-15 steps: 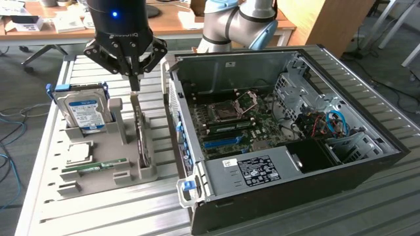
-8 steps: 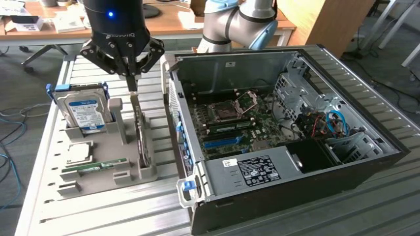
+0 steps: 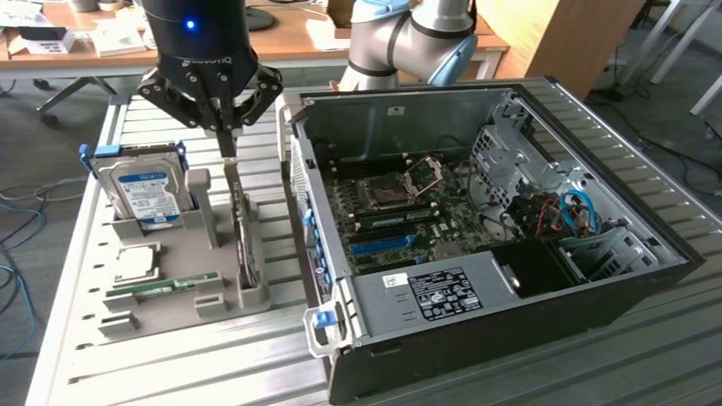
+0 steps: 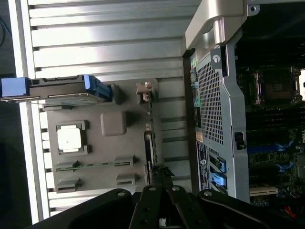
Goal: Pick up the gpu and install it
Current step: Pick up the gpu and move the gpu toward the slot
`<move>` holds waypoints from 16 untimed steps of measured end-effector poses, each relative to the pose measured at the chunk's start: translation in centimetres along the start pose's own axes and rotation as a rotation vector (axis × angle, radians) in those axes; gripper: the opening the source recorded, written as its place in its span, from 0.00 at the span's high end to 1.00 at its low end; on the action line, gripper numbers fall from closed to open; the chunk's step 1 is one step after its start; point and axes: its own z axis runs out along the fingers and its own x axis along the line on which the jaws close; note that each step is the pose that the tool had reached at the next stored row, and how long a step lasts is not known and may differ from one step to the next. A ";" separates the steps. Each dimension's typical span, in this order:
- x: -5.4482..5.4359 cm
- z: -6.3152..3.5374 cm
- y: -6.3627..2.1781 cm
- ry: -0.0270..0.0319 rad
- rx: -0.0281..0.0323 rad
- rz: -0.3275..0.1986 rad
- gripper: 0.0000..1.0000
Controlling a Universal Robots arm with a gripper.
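The gpu [image 3: 242, 241] stands on edge in a slot of the grey holder [image 3: 201, 247], its thin dark edge running away from the gripper toward the exterior view's bottom. My gripper [image 3: 229, 152] hangs straight above the card's far end, its fingers shut together just above the card's top edge. In the wrist view the gpu [image 4: 148, 143] appears edge-on and runs toward the black fingers [image 4: 151, 202] of my gripper [image 4: 161, 183]. The card still sits in its slot. Beside it, on the exterior view's right, lies the open computer case [image 3: 587, 288] with its motherboard [image 3: 395, 203] exposed.
The holder also carries an upright hard drive with a blue label [image 3: 141, 193], a square processor [image 3: 135, 262] and a green RAM stick [image 3: 169, 288]. The case wall [image 4: 214, 95] stands close beside the card. Everything rests on a slatted metal table [image 3: 169, 372].
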 end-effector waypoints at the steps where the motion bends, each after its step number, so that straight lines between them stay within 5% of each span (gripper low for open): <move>1: 0.0 0.00 0.00 0.0000 0.0000 0.000 0.89; 6: 0.0 0.00 0.00 0.0000 0.0000 0.000 0.89; 16: 0.0 0.00 0.00 0.0000 0.0000 0.000 0.53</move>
